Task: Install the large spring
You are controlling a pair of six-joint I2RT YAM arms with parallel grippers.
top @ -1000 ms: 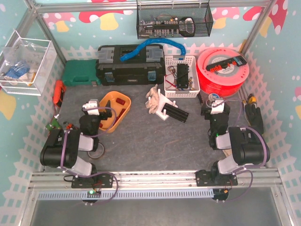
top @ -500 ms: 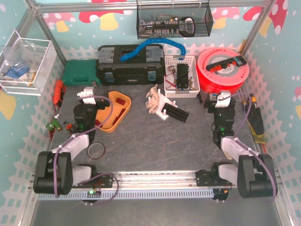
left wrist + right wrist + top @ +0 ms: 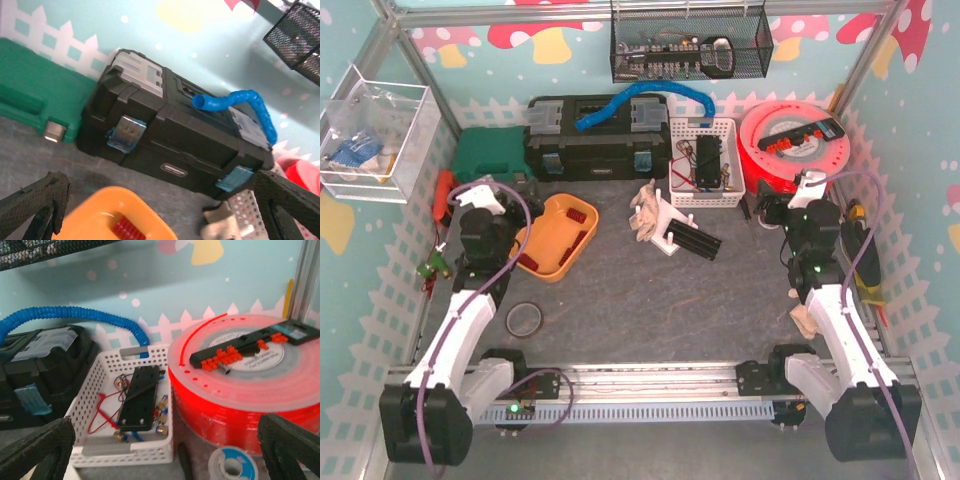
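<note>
The left hand point(image 3: 160, 187) hangs with its fingers spread wide and nothing between them, over the grey surface point(image 3: 650, 290) beside the orange plastic tray point(image 3: 545, 250). The right hand point(image 3: 165, 426) is spread just as wide and bare, facing the white perforated basket point(image 3: 95, 395) and the red filament spool point(image 3: 240, 390). A red ribbed piece point(image 3: 127, 230) lies in the tray. Whether it is the large spring cannot be told.

Left wrist view: the bottom edge cuts off the blurred orange tray point(image 3: 100, 212) and the red ribbed part point(image 3: 127, 231) inside it. Whether that part is the large spring cannot be determined. Wire basket point(image 3: 760, 50) contents are too small to identify.
</note>
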